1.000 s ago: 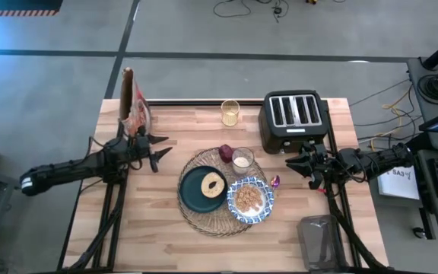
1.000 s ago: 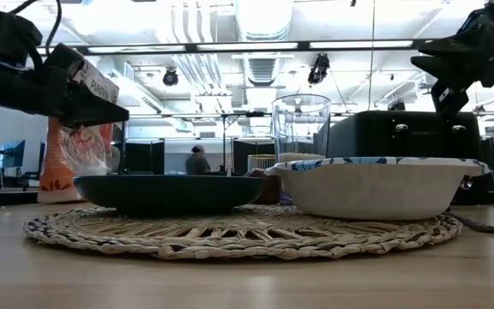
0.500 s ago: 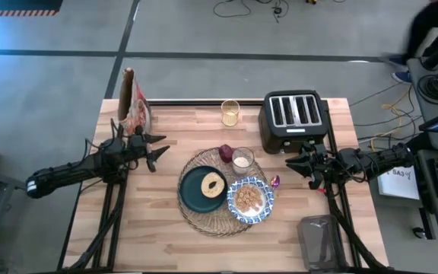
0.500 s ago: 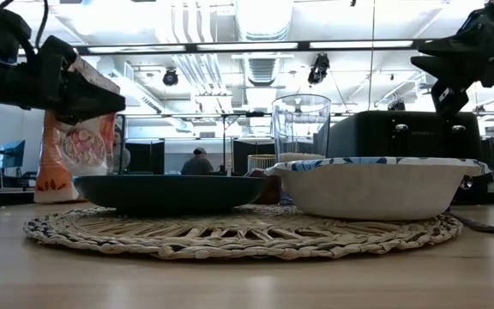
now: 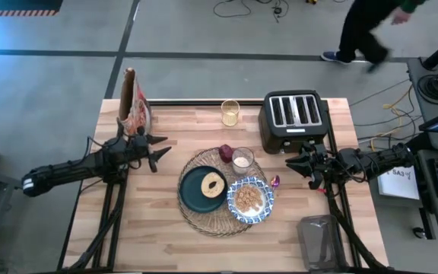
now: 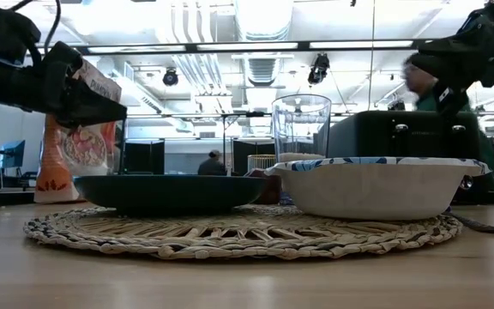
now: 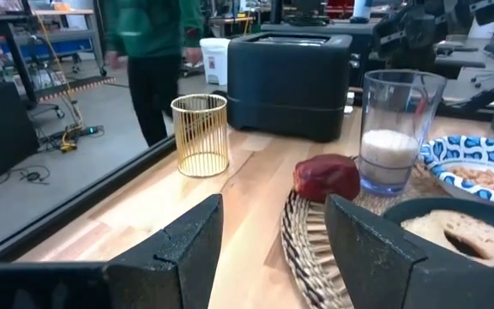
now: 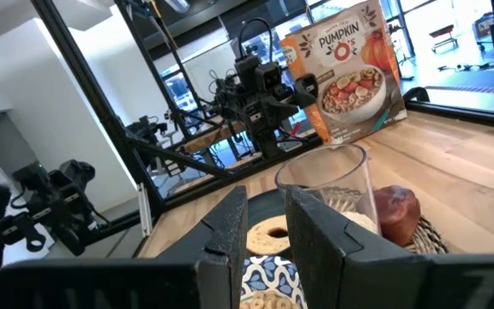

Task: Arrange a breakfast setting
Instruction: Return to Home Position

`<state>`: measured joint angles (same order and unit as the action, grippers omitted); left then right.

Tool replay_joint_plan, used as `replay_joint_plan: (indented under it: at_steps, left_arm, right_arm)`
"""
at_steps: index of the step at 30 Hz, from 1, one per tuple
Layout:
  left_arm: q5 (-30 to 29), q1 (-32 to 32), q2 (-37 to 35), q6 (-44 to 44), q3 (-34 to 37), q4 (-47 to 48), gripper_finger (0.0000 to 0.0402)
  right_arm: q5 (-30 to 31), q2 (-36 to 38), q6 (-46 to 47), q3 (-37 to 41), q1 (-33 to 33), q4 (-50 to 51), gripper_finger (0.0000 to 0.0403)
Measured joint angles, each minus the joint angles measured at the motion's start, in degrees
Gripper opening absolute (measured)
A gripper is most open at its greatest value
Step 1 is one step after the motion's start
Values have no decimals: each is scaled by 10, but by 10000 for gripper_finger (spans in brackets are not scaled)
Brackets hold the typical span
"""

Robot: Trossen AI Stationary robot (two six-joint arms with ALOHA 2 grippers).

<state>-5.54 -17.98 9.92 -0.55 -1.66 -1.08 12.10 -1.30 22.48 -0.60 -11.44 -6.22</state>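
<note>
- A wooden desk (image 5: pixel 150 228) carries a finished-looking breakfast setting, with a dark robot arm reaching in from each side.
- A round woven mat (image 5: pixel 196 219) lies mid-desk. On its left part sits a teal plate (image 5: pixel 191 192), with a toasted bagel (image 5: pixel 213 185) on the plate's right side.
- A blue-and-white bowl (image 5: pixel 231 204) of cereal sits on the mat's right near part, just beside the plate.
- At the mat's far edge stands a glass (image 5: pixel 242 160) with a little milk in it. A dark-red fruit (image 5: pixel 226 153) sits just beside the glass.
- A small spoon (image 5: pixel 274 182) lies on the desk just beside the mat's right edge.
- At the back are a cereal bag (image 5: pixel 133 103), a gold wire cup (image 5: pixel 230 113) and a black toaster (image 5: pixel 293 120). None of them is part of the setting.
- The left tool (image 5: pixel 160 151) hangs above the desk between the bag and the mat. Its fingers are partly open and carry nothing.
- The right tool (image 5: pixel 300 163) hangs above the desk's right side, just in front of the toaster. Its fingers are a little apart and carry nothing.
- A person (image 5: pixel 363 27) walks across the floor beyond the desk.
- Judging by the layout, every piece is placed, and both arms are holding still.
- The next move likely calls for lifting each arm out toward its own side. The left should keep clear of the bag and the right clear of the toaster, without brushing the setting.
</note>
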Motion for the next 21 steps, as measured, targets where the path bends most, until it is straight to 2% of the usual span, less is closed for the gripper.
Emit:
replay_joint_plan:
  at_steps: [21]
  left_arm:
    - [0, 0, 18, 0, -4, -6, 189]
  right_arm:
    - [0, 0, 0, 0, 0, 0, 73]
